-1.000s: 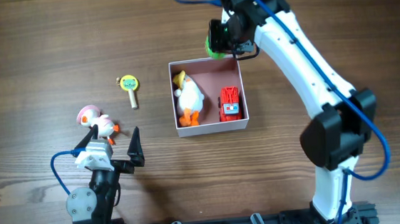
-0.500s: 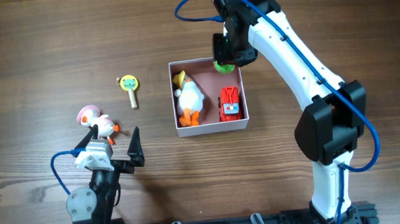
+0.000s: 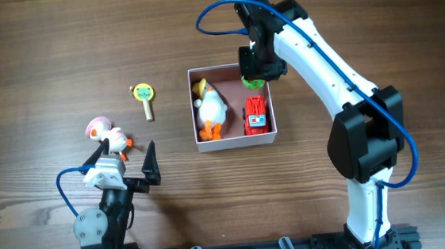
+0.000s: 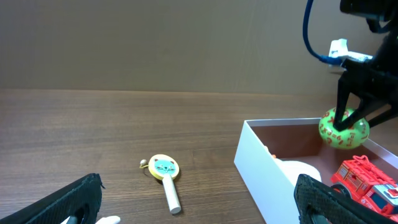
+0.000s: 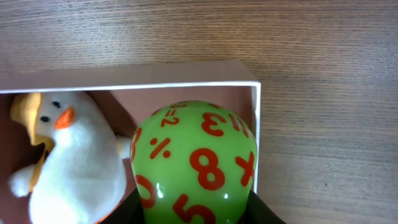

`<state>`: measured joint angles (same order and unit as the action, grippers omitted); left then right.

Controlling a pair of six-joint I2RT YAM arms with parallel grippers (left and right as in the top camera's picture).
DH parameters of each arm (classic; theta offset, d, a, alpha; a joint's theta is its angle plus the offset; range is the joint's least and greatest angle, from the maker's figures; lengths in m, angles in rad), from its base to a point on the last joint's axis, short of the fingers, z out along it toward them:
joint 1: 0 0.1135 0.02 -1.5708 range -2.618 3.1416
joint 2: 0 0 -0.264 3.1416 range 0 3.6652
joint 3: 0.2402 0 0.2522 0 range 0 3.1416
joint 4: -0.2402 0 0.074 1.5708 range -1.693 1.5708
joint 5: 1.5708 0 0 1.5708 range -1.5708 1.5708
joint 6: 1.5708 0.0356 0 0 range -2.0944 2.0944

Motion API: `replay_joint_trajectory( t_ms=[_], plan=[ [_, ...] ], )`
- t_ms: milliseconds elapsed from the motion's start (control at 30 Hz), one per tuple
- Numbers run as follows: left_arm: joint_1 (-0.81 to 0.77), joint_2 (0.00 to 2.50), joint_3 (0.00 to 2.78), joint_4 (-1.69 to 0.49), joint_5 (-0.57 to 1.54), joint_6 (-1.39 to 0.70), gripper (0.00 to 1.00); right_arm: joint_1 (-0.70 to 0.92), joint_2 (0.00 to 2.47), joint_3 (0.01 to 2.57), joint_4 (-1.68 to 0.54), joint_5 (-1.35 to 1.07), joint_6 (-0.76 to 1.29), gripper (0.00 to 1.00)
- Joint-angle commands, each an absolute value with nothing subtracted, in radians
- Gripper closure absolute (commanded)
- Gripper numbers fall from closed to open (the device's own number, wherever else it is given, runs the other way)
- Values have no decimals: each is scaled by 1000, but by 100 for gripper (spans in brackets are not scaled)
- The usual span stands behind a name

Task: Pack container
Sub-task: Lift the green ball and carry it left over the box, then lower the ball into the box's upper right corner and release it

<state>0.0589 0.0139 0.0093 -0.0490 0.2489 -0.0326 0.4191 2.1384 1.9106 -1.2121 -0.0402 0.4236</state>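
Over the container's (image 3: 236,145) far corner, your right gripper (image 4: 351,118) clamps the green number ball (image 5: 196,162), seemingly level with the rim; your left gripper (image 3: 126,157) sits wide open

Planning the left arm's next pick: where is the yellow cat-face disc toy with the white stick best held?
By its white stick, from straight above, closing across it: the toy lies flat on the wooden table, and the stick is narrower than the yellow disc.

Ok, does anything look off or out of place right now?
Nothing stands out. The right gripper holds the green ball over the container corner; the duck and fire truck lie neatly inside, nothing spilled.
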Motion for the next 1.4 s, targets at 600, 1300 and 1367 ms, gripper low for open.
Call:
replay_joint_trajectory(
  t_ms=[600,1300,1367],
  plan=[
    [54,7,6,-54,246,-38,0,420,2157,1810,-1138,-60,387,64],
    [54,7,6,-54,246,-38,0,419,2157,1807,-1100,-60,366,53],
    [54,7,6,-54,246,-38,0,419,2157,1809,-1096,-60,366,53]
  ],
)
